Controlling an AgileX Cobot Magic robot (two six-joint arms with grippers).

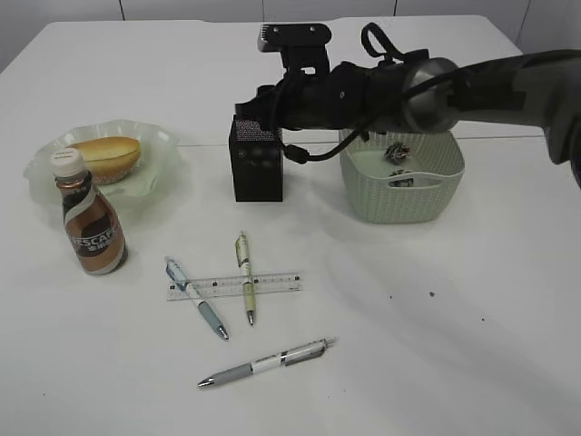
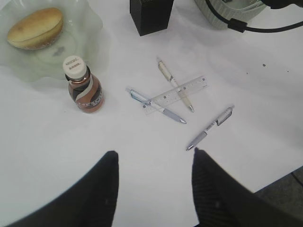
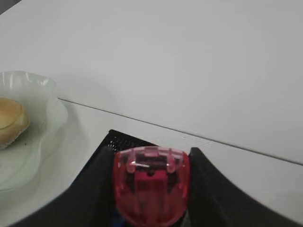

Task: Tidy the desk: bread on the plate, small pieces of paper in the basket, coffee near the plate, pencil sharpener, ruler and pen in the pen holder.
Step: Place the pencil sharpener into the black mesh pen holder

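My right gripper (image 3: 150, 153) is shut on a red see-through pencil sharpener (image 3: 151, 189), just above the black mesh pen holder (image 3: 123, 140) (image 1: 256, 163). The right arm reaches across the exterior view to the holder's top. The bread (image 1: 107, 154) lies on the pale green plate (image 1: 168, 145). The coffee bottle (image 1: 91, 227) stands in front of the plate. A clear ruler (image 1: 272, 284) lies under two crossing pens (image 1: 197, 298) (image 1: 245, 277), and a third pen (image 1: 265, 362) lies nearer. Paper pieces (image 1: 397, 152) sit in the basket (image 1: 399, 195). My left gripper (image 2: 154, 152) hangs open over bare table, its fingertips high above the third pen (image 2: 210, 127).
The basket stands right of the pen holder, under the right arm. A seam runs across the white table behind both. A black cable loops from the right wrist beside the holder. The table's near edge shows at the lower right of the left wrist view.
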